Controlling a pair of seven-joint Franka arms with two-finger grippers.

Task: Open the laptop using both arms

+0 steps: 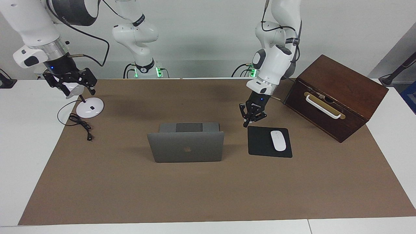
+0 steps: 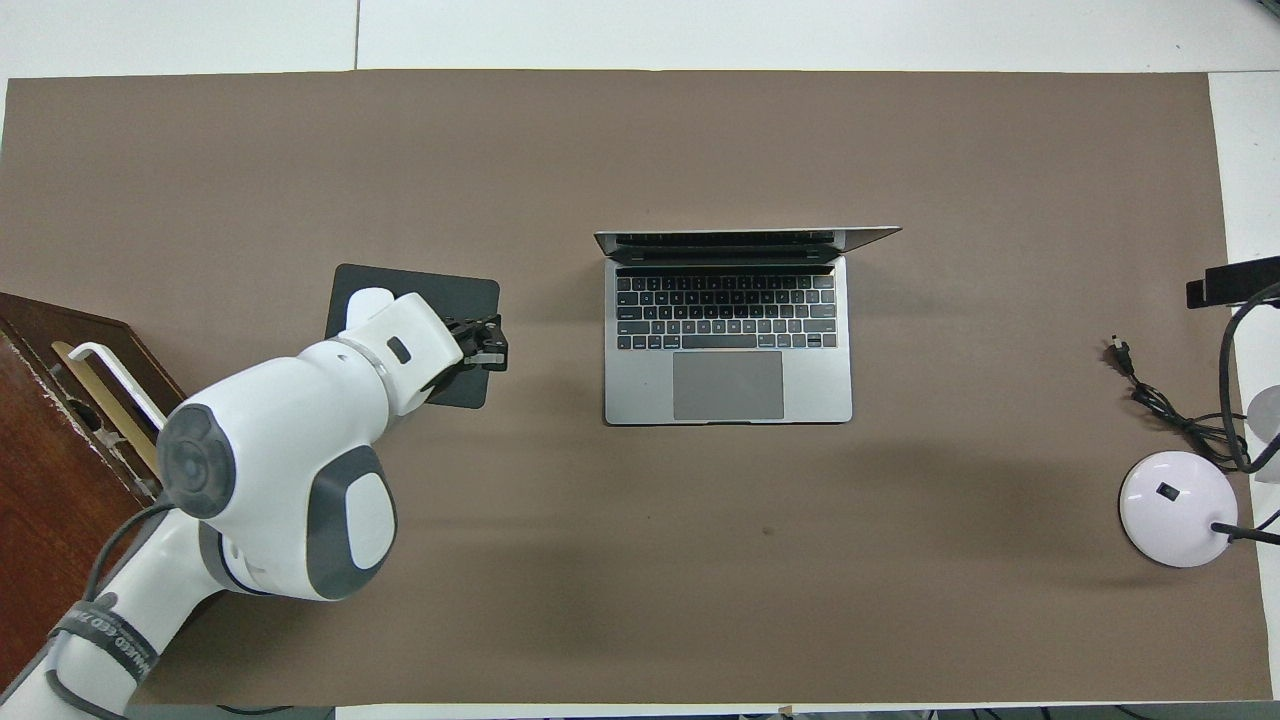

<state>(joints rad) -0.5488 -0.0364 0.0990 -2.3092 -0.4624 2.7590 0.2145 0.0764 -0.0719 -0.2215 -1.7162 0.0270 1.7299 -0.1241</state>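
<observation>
The left tool point(image 1: 247, 123) is held with its fingertips pinched together and empty, poised over the corner of the black mouse pad point(image 1: 261, 143) nearest the laptop, apparently drawn clear of the raised lid. The right tool point(image 1: 72, 85) is kept up over the white lamp base point(image 1: 90, 107) at the right arm's end of the worktop point(image 1: 19, 146); its fingers are parted wide. Nearer the robots than its screen lies the keyboard deck of the laptop point(image 2: 728, 340), a thin silver-grey metal slab with rounded corners, set at the middle of the matte brown mat point(image 2: 640, 560). Its lid is stood roughly upright, so the opening is judged essentially done. A glossy white mouse point(image 1: 278, 140) is rested on the pad, beside a dark wooden box point(image 1: 338, 94) with a pale handle.
</observation>
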